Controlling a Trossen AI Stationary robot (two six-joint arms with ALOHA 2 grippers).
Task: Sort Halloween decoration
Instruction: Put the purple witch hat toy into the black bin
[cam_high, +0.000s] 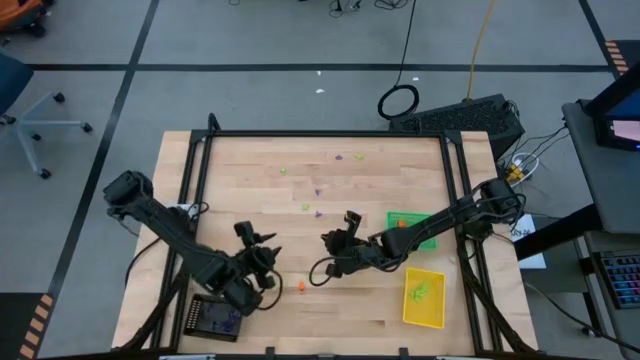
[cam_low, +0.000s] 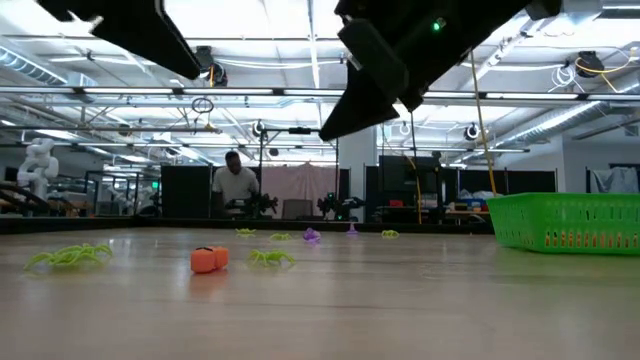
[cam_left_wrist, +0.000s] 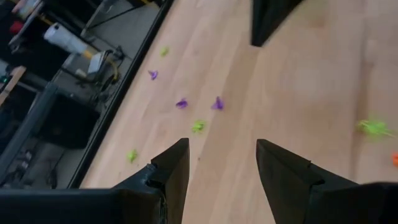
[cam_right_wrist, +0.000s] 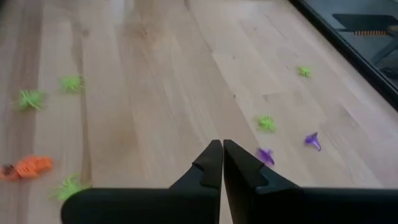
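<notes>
Left wrist view: the left end effector (cam_left_wrist: 222, 163) hangs above the wooden tabletop (cam_left_wrist: 298, 93) with its two dark fingers spread and nothing between them. Just beyond its tips lies a lime green trinket (cam_left_wrist: 198, 126); a little farther sit two purple trinkets (cam_left_wrist: 217, 104), and more purple and green pieces trail away toward the tabletop's black edge rail. Off to one side of the fingers lie a green spider (cam_left_wrist: 373, 128) and a sliver of orange.

In the right wrist view, the right end effector (cam_right_wrist: 222, 163) has its fingers pressed together, holding nothing. Beside its tips lies a purple piece (cam_right_wrist: 266, 155); another purple piece (cam_right_wrist: 313, 141) and a green one (cam_right_wrist: 267, 122) lie slightly farther out. To its other side rest an orange trinket (cam_right_wrist: 28, 167) and several green spiders (cam_right_wrist: 72, 83).

From above, the green tray (cam_high: 412, 228) sits behind the right end effector along its arm, the yellow tray (cam_high: 423, 296) beside that arm, and the black tray (cam_high: 215, 318) just behind the left end effector.
</notes>
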